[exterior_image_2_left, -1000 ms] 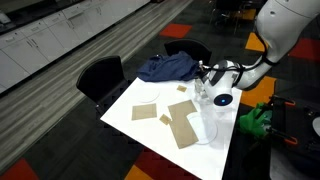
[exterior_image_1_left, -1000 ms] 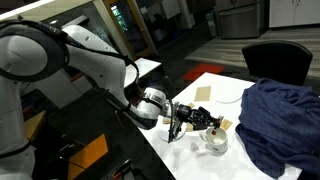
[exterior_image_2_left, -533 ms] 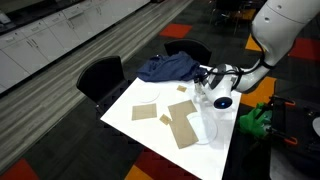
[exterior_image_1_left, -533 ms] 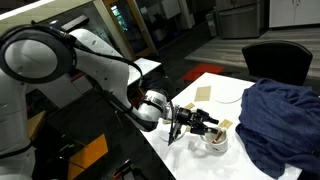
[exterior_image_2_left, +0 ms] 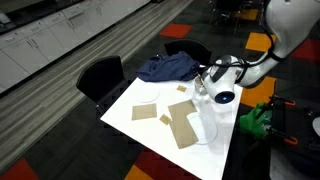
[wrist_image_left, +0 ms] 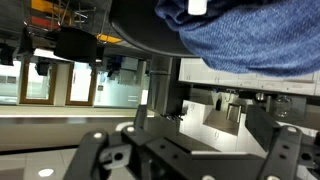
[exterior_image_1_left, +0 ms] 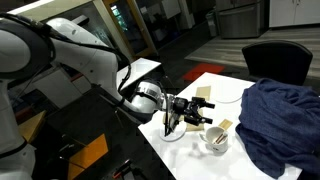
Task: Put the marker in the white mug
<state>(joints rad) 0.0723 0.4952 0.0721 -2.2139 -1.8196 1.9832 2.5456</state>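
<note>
The white mug stands on the white table near its edge; in an exterior view the mug sits at the table's far side. My gripper hangs just above and beside the mug, fingers spread, nothing between them. In an exterior view the gripper hovers close over the mug. The wrist view is upside down; the gripper shows two dark fingers set wide apart with only the room between them. The marker stands in the mug; I can make it out in an exterior view.
A crumpled blue cloth lies beside the mug, also draped at the table's end. Tan square pieces and flat white plates lie across the table. Black chairs stand by the table. A green object sits past the table edge.
The jaws have opened from shut to wide. The gripper has drawn back and up from right over the mug.
</note>
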